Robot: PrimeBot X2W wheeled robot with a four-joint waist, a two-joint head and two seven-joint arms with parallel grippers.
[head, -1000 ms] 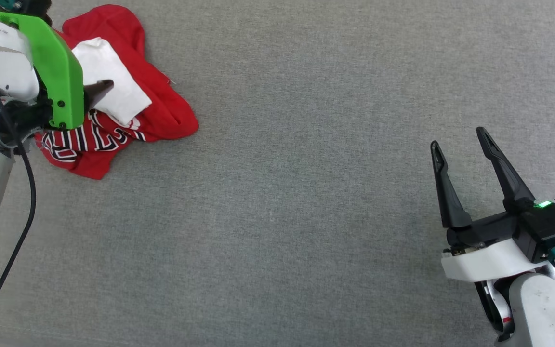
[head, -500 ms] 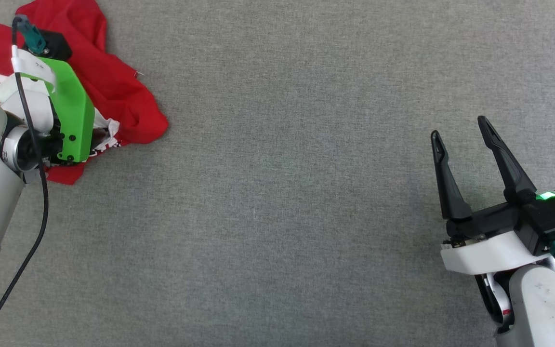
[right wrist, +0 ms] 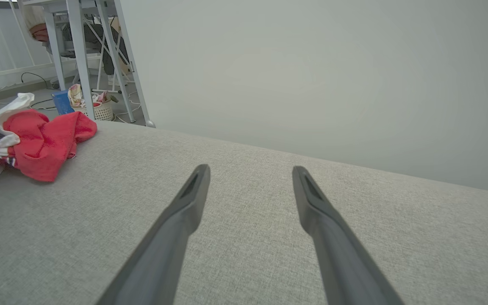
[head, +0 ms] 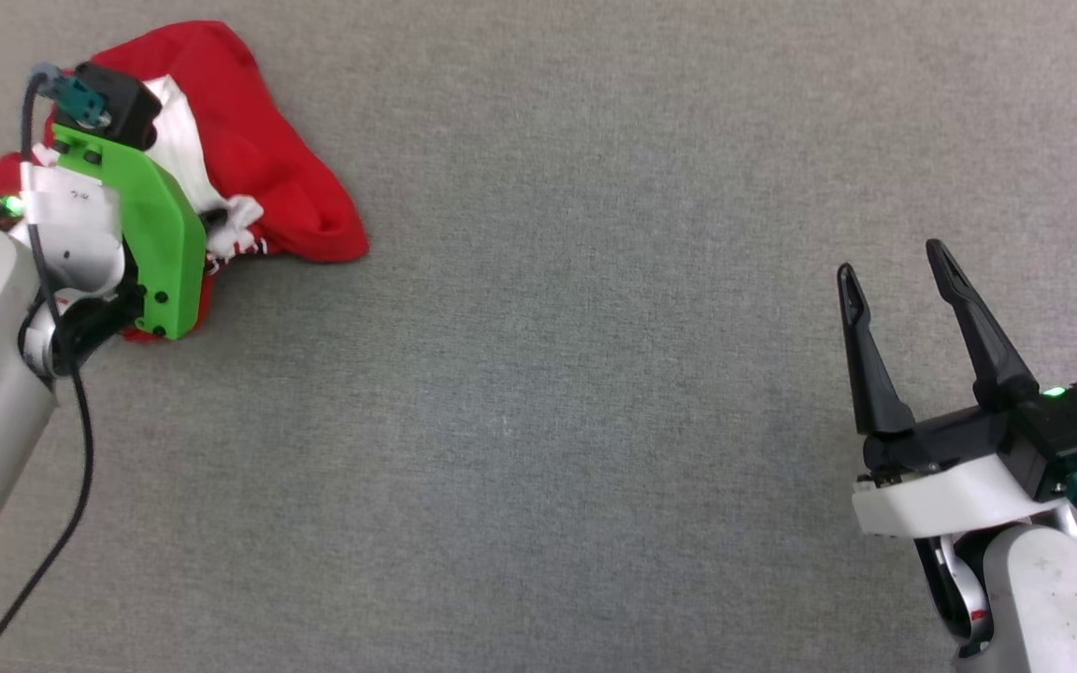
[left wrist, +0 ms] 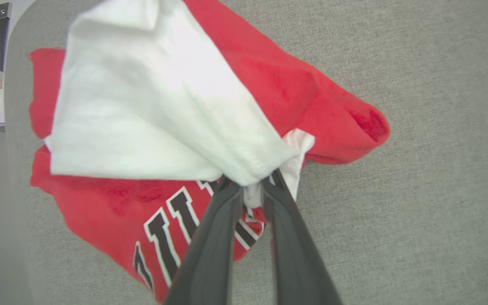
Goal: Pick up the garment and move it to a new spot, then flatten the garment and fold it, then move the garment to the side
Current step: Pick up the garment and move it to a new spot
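Red jersey T-shirt (left wrist: pixel 311 97) pinched at white sleeve hem by left gripper (left wrist: pixel 251 188); right gripper (head: pixel 889 257) spread. Judged soft, light; drape expected below gripper.

partial dark letters (left wrist: pixel 156 232) on garment (left wrist: pixel 311 97), unreadable

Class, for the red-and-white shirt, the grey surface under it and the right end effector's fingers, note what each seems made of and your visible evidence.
Garment: soft matte knit, probably cotton jersey; it crumples and shows a stitched hem.
Grey surface: woven upholstery-like fabric; fine flecked weave.
Right end effector: fingers look like dark matte moulded plastic, possibly rubber-faced; smooth, uniform.
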